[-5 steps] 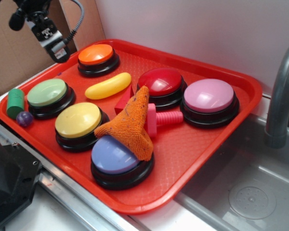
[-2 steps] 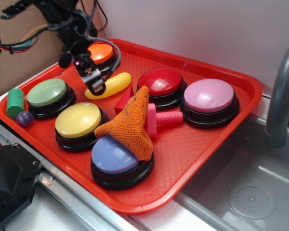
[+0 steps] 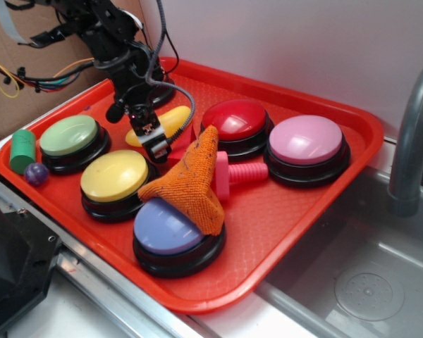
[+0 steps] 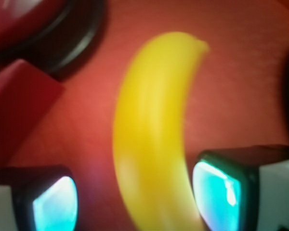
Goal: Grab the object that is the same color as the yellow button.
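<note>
The claw point(image 3: 153, 143) is low over the red tray point(image 3: 289, 211), right at the yellow object point(image 3: 170, 120), which lies on the pebbled tray floor between the red button point(image 3: 236, 121) and the light green button point(image 3: 69, 135). Up close, the wrist view shows it smooth, glossy and banana-curved point(image 4: 151, 139), long axis running away from the camera, tapered tip at the far end. The claw point(image 4: 135, 202) is spread wide, one finger point(image 4: 221, 187) touching or nearly touching the object, the other well clear (pads glowing teal). Only the exterior view shows the yellow button point(image 3: 114, 176), pale dome on black base, beside the orange knit cloth point(image 3: 194, 182).
</note>
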`<state>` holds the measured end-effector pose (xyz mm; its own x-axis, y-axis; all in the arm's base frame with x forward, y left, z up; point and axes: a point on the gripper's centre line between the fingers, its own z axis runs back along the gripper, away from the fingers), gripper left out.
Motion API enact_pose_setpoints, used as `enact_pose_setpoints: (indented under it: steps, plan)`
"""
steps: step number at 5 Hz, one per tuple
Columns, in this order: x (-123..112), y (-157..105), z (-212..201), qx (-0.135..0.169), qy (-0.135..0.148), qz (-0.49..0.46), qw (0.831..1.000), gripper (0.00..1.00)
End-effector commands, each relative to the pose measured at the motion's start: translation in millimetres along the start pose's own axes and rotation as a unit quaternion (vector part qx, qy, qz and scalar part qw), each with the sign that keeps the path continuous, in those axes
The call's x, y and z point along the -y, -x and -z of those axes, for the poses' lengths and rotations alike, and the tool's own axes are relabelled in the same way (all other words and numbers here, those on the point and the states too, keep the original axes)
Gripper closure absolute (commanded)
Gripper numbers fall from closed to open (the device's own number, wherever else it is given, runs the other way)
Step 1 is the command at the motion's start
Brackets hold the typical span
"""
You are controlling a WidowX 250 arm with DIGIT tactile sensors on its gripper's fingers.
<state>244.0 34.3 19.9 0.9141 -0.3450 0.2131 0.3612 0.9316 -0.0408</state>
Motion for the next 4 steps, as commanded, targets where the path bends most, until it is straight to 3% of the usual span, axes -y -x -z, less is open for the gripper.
enact_pose_setpoints:
  steps: [1, 2, 4]
  plan:
    - [-11, -7, -4, 0.010, -0.024, -0.015, 1.000, 1.00]
    - [-13, -8, -11, 0.009, -0.026, -0.029, 0.999, 1.00]
    - [-1, -13, -71, -0.019, -0.057, -0.129, 0.990, 1.00]
